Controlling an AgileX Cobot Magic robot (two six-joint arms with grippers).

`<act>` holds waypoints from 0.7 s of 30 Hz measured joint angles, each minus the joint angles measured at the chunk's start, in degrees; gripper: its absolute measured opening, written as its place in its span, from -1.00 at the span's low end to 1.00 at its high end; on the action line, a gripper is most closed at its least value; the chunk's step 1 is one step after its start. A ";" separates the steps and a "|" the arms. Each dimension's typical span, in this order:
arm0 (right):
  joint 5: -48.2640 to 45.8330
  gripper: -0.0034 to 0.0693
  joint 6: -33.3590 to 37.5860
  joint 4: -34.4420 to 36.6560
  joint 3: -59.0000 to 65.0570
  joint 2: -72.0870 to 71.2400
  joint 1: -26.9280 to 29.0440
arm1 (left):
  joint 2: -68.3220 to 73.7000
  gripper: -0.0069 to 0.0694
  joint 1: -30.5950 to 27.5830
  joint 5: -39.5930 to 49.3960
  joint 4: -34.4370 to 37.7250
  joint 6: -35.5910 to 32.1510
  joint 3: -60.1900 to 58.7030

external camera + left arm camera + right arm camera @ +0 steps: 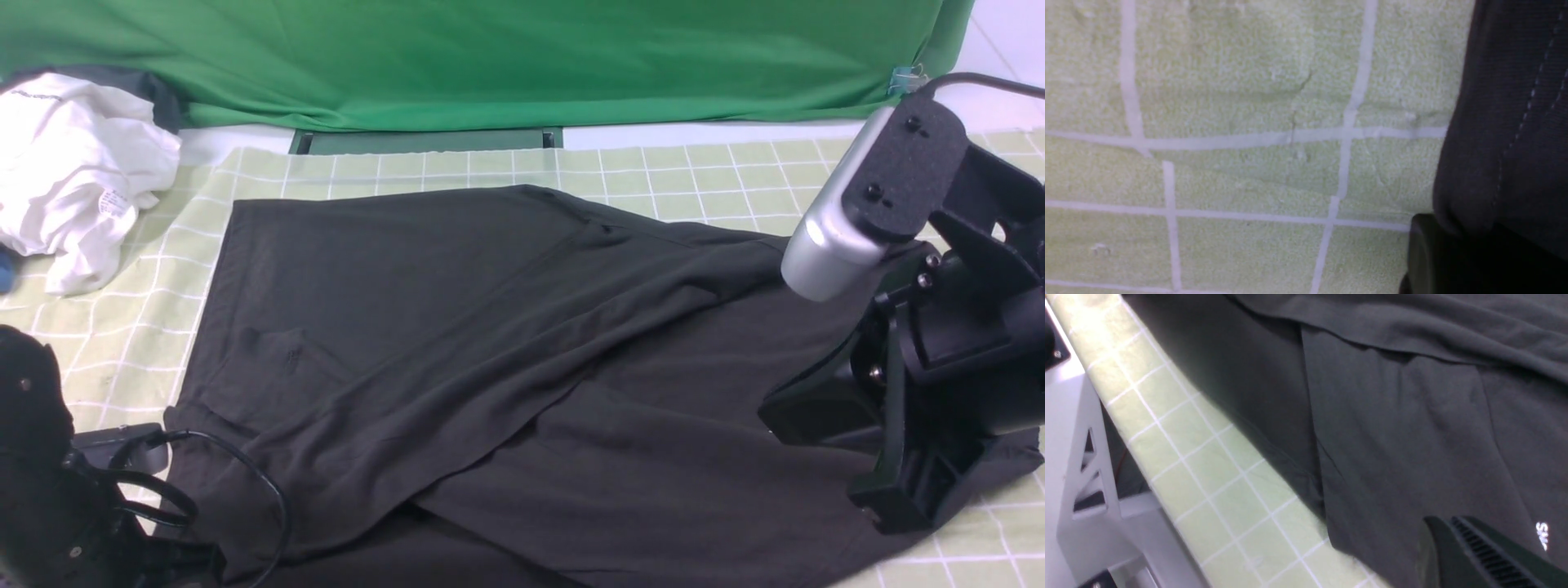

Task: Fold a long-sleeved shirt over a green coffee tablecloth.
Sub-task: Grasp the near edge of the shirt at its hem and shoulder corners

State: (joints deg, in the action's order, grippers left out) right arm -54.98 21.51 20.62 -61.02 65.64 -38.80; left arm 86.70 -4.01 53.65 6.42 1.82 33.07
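Setting looked like robot lab bench: green backdrop [490, 57] hung at far side, clip [900, 80] holding it; gridded tablecloth [694, 175] covered bench; camera [833, 237] sat on right arm [963, 327].

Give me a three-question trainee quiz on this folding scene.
1. True or false: the charcoal-black long-sleeved shirt lies on the pale yellow-green grid-lined tablecloth.
2. The crumpled white garment sits: A) at the robot's far left, B) at its far right, C) on top of the shirt.
3. Fill in: the plain fabric backdrop beyond the tablecloth is deep ____.
Key: 1 true; 2 A; 3 green.
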 joint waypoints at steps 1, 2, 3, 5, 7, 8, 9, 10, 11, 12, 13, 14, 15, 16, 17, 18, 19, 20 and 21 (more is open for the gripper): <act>-1.11 -0.80 0.02 -0.66 0.00 0.00 0.00 | -0.61 -0.73 0.00 0.00 0.01 -0.05 -0.07; -2.21 -0.80 0.02 -1.25 0.00 0.00 0.00 | -1.20 -0.76 0.00 0.00 0.01 -0.05 -0.31; -3.52 -0.80 -0.03 -1.90 0.00 0.00 0.00 | -2.15 -0.77 0.00 -0.25 -0.05 0.07 -0.55; -6.51 -0.79 -0.11 -3.10 0.00 0.00 0.00 | -4.28 -0.79 0.00 0.08 -0.20 0.44 -1.27; -9.11 -0.78 -0.58 -4.57 0.00 0.14 0.00 | -7.00 -0.79 0.01 1.49 -0.20 0.57 -1.84; -10.44 -0.77 -0.86 -5.36 0.00 0.65 0.00 | -9.07 -0.79 0.01 2.58 -0.26 0.62 -1.87; -11.18 -0.77 -1.11 -5.85 -0.04 1.05 0.00 | -11.66 -0.79 0.01 3.39 -0.40 0.76 -1.87; -11.58 -0.77 -1.25 -6.06 -0.04 1.56 0.00 | -13.78 -0.79 0.01 3.92 -0.57 0.99 -1.89; -11.78 -0.77 -1.36 -6.17 -0.04 2.36 0.00 | -15.00 -0.79 0.01 4.31 -0.81 1.28 -1.89; -11.85 -0.76 -1.42 -6.21 -0.04 3.09 0.00 | -16.53 -0.79 0.01 4.94 -1.13 2.07 -1.89; -11.85 -0.76 -1.50 -6.30 -0.04 3.91 0.00 | -17.94 -0.79 0.01 5.37 -1.43 2.50 -1.89; -11.75 -0.75 -1.50 -6.42 -0.04 5.22 -0.11 | -19.93 -0.79 0.01 5.99 -1.73 2.80 -1.93; -11.53 -0.75 -1.39 -6.55 -0.04 6.19 -0.35 | -21.16 -0.79 0.01 6.26 -1.74 2.95 -1.93; -10.94 -0.75 -1.27 -6.75 -0.04 7.67 -0.90 | -23.04 -0.79 0.01 6.47 -1.79 3.15 -1.93; -10.43 -0.75 -1.04 -6.89 -0.04 8.73 -1.38 | -23.99 -0.79 0.01 6.53 -1.79 3.22 -1.93; -10.06 -0.74 -0.94 -6.89 -0.04 9.83 -1.93 | -24.81 -0.79 0.01 6.52 -1.79 3.34 -1.93; -9.30 -0.74 -0.64 -7.05 0.06 11.51 -2.87 | -26.03 -0.79 0.01 6.59 -1.79 3.39 -1.93; -8.82 -0.72 -0.44 -7.21 0.06 13.20 -3.90 | -26.78 -0.79 0.01 6.59 -1.79 3.54 -1.93; -8.69 -0.72 -0.37 -7.32 0.06 13.76 -4.27 | -27.30 -0.79 0.01 6.64 -1.79 3.53 -1.93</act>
State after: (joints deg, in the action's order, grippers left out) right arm -63.67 21.13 13.30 -60.96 79.40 -43.07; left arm 59.40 -3.99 60.29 4.64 5.35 31.13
